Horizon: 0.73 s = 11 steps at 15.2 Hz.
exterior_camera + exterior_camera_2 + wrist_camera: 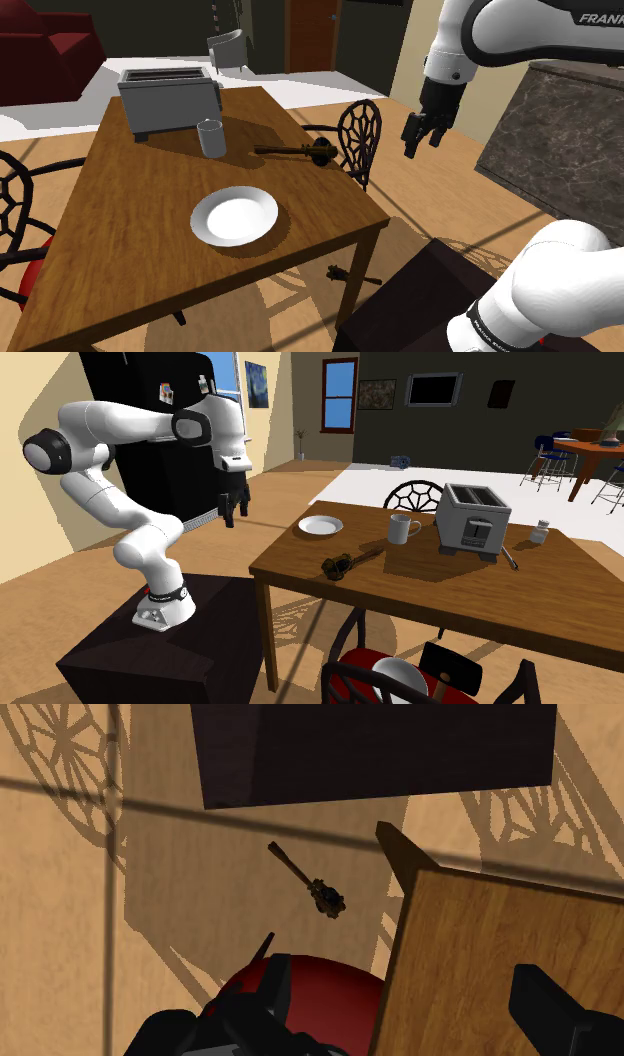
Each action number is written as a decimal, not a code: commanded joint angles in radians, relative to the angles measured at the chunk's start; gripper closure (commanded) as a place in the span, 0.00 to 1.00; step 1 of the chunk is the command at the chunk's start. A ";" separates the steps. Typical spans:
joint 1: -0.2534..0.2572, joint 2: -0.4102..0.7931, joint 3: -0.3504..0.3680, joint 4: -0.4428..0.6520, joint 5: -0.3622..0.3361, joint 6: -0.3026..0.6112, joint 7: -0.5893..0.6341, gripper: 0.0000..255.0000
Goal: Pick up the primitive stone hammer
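Hammer: the hammer (pixel 296 152) lies flat on the table (pixel 130 260), near the edge where a wire-back chair (pixel 360 138) stands. Its head is close to that edge and its handle points toward the mug (pixel 210 137).
Gripper: the gripper (pixel 422 146) hangs in the air off that same edge, beyond the chair and over the floor. Its fingers point down and stand apart with nothing between them, well apart from the hammer.
Toaster: the toaster (pixel 170 99) sits at the table corner far from the stand (pixel 420 290).
Mug: just beside the toaster, toward the table's middle.
Plate: the white plate (pixel 234 215) sits toward the table end nearest the stand.
Floor: a dark, hammer-shaped tool (pixel 312 885) lies by the table's corner, between the stand and the chair's red seat (pixel 340 994).
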 commanded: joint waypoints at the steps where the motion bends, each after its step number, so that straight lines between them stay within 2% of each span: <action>1: 0.000 0.000 0.000 0.000 0.000 0.000 0.000 0.00; 11: 0.033 0.348 -0.004 0.135 -0.055 0.259 -0.119 0.00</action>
